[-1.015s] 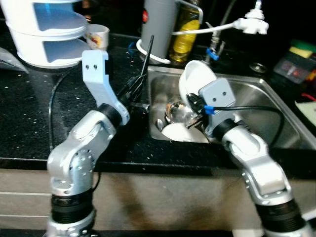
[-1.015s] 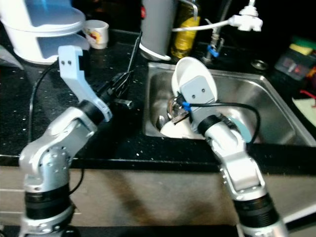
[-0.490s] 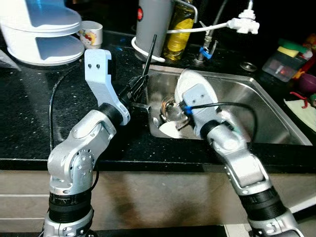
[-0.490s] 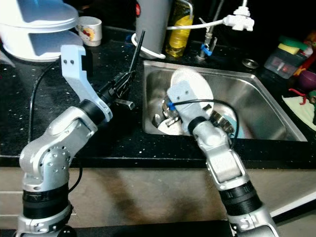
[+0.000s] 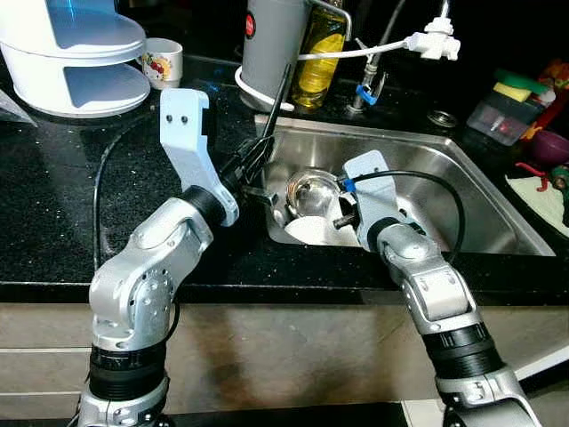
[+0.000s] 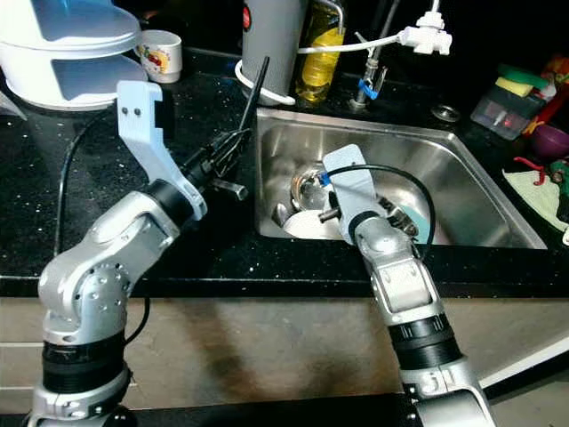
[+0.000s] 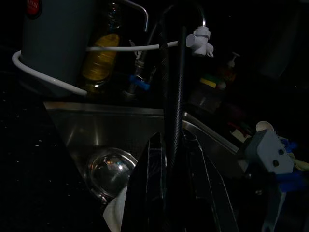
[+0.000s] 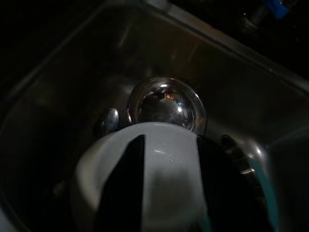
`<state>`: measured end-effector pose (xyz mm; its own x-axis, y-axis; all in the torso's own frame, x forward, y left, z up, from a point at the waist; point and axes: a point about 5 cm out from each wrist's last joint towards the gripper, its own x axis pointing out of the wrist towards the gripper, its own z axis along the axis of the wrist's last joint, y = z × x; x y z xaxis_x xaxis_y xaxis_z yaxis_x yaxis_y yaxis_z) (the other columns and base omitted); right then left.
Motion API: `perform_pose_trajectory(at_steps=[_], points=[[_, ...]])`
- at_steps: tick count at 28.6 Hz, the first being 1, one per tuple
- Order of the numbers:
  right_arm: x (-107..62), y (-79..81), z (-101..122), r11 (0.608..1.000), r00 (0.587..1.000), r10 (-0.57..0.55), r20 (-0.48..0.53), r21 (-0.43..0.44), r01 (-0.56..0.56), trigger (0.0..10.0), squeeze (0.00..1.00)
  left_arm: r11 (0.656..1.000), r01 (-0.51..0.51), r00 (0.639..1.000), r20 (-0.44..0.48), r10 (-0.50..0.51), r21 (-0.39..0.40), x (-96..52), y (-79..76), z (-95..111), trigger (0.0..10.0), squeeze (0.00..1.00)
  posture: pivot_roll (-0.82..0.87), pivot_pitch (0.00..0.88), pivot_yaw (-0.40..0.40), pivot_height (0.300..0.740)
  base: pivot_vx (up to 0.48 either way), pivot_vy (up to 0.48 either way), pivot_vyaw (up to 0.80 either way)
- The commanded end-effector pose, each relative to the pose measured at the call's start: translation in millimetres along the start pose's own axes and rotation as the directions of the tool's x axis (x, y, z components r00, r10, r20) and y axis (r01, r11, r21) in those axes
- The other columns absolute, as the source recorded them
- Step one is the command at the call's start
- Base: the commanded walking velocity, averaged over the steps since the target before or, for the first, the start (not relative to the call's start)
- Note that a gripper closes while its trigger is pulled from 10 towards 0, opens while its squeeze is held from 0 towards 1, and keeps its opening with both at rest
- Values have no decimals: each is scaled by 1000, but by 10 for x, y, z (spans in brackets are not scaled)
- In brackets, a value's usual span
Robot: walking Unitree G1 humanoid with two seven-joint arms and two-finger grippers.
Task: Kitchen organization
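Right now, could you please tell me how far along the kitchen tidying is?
Little looks finished: the steel bowl, spoon and white dish lie in the sink. In hand: the left gripper is shut on two black sticks, held upright by the sink's left edge; the right gripper hangs over the white dish, jaws apart. Left: placing the sticks.

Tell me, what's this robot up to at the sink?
It is sorting out dishes in a steel sink. Its right gripper is down in the basin, fingers open over a white plate that lies next to a shiny metal bowl. Its left gripper is at the sink's left edge above the black counter, shut on two thin black sticks that point upward. A grey canister and a yellow bottle stand behind the sink.
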<state>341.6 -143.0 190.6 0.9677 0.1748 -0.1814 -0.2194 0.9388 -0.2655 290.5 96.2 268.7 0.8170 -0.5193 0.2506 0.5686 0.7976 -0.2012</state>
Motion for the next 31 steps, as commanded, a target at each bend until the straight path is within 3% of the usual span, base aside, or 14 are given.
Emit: perform_pose_trajectory(at_steps=[1,3,4,5,6,10,13,15,17,19,23,26,28,31], points=[[-33,-64,-4,999,1000,-28,15,43,27,10000,1000,1000,15,1000,-13,-16,-5,18,-22,-42,10000,0,100,1,-163,740,0,0,0],[-39,-72,14,998,999,-34,31,62,32,10000,1000,1000,16,1000,-14,-16,-4,18,-21,-42,10000,0,100,1,-161,740,0,0,0],[-53,-75,50,995,997,-27,65,96,21,10000,929,1000,19,1000,-16,-19,-3,20,-21,-44,10000,0,100,1,-160,740,0,0,0],[-81,-76,103,988,993,-12,116,151,-6,10000,110,1000,22,1000,-18,-22,-3,22,-22,-46,10000,0,99,0,-156,740,0,0,0],[-115,-86,152,978,986,-2,169,206,-34,10000,0,1000,27,999,-21,-27,-2,25,-23,-49,10000,0,98,0,-155,740,0,0,0],[-235,-137,233,947,959,0,284,307,-91,10000,0,998,51,998,-43,-49,43,32,-30,-67,10000,0,98,0,-154,740,0,0,-197],[-307,-163,242,927,948,-18,318,360,-103,10000,0,982,75,995,-85,-61,172,41,-10,-99,10000,0,96,0,-152,740,0,0,-788],[-333,-173,245,920,944,-28,328,377,-104,10000,0,962,89,992,-105,-63,260,60,14,-107,10000,0,93,0,-149,740,0,0,-788],[-339,-174,246,919,943,-30,331,380,-105,10000,0,955,92,992,-109,-63,281,66,20,-108,10000,0,93,0,-149,740,0,0,-788],[-366,-182,267,915,935,-35,352,388,-111,10000,0,915,87,993,-113,-46,395,124,71,-94,10000,0,91,0,-147,740,0,0,-794],[-379,-187,282,913,931,-40,364,391,-113,10000,0,895,79,993,-110,-34,439,159,96,-85,10000,0,91,0,-147,740,0,0,-706],[-399,-186,294,911,926,-43,374,395,-118,10000,0,791,90,989,-149,2,605,197,147,-153,10000,0,87,0,-145,740,0,0,0],[-403,-183,295,912,926,-41,374,394,-118,10000,0,767,96,987,-159,8,635,200,158,-174,10000,0,87,0,-145,740,0,0,0],[-417,-173,296,912,927,-35,373,392,-123,10000,0,690,125,982,-190,19,713,232,196,-248,10000,0,82,0,-148,740,0,0,0]])
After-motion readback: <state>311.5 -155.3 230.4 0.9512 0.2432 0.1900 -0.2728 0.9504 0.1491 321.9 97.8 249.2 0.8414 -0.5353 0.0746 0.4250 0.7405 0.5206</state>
